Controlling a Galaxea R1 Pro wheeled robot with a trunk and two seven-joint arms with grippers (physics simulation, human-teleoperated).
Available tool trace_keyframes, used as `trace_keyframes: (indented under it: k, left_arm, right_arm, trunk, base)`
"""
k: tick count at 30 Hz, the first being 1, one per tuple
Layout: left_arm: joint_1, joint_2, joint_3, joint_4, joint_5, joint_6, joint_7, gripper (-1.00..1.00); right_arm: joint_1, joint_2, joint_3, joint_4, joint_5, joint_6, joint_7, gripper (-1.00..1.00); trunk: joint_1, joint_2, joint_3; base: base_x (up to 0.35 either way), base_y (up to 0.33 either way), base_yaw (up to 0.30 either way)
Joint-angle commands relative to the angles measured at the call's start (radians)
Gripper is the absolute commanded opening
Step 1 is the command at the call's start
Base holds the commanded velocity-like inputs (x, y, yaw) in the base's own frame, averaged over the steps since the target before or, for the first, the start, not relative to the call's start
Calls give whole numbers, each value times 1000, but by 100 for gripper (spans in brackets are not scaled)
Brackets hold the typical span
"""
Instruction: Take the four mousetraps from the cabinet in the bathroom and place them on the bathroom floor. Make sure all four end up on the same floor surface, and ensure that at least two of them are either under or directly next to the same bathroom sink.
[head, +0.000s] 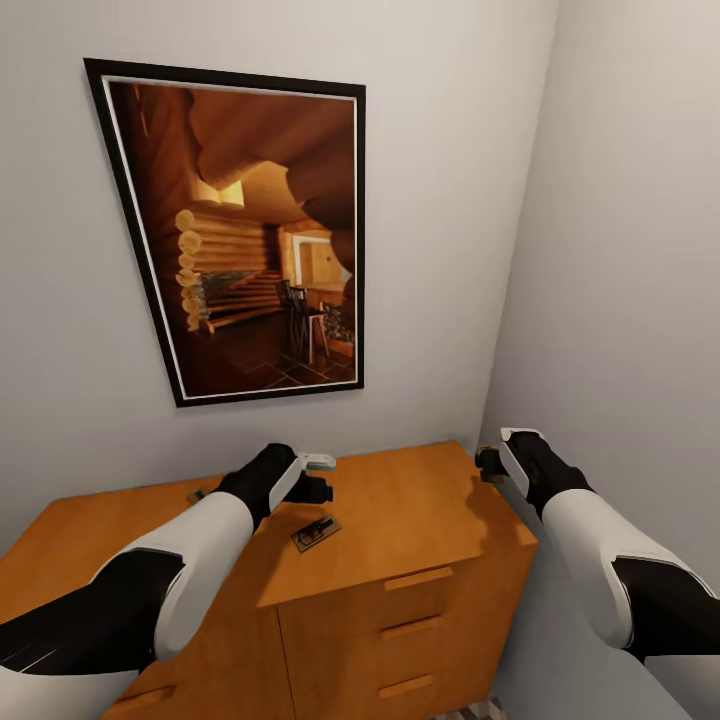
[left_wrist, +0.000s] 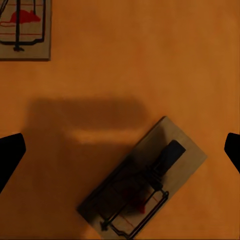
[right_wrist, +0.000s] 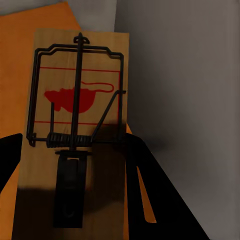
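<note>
A small flat wooden mousetrap with dark wire parts lies on the orange-brown wooden cabinet's tabletop, right under the left tool, whose fingers are spread wide. A second mousetrap is pinched in the right tool at the cabinet's right back corner.

Bare cabinet top lies open right of the near mousetrap, but walls hem the far and right edges closely.

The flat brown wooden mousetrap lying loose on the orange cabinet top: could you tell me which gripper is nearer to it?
Left. The left gripper hovers just above the mousetrap, fingers spread either side. The right gripper is off past the cabinet's right edge.
</note>
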Motion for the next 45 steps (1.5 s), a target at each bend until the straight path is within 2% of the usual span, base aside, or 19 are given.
trace_keyframes:
  k: [1,15,21,45]
  left_arm:
    - [-1,0,-6,1,5,4,2,100]
    - [-1,0,-5,69,6,0,-4,100]
    - [-1,0,-5,110,6,-49,-4,100]
    - [0,0,-5,139,3,-71,-11,100]
  right_arm:
    - [-1,1,-5,-2,0,5,-2,-100]
    - [-1,0,-5,-2,-1,5,-2,-100]
    - [-1,0,-5,-2,-1,5,-2,-100]
    - [-1,-1,-5,-2,0,5,-2,-100]
  trunk:
    - [0,-2,-2]
    - [0,-2,-2]
    - [0,-2,-2]
    - [0,-2,-2]
  base:
    - [0,0,0]
    - [0,0,0]
    - [0,0,0]
    - [0,0,0]
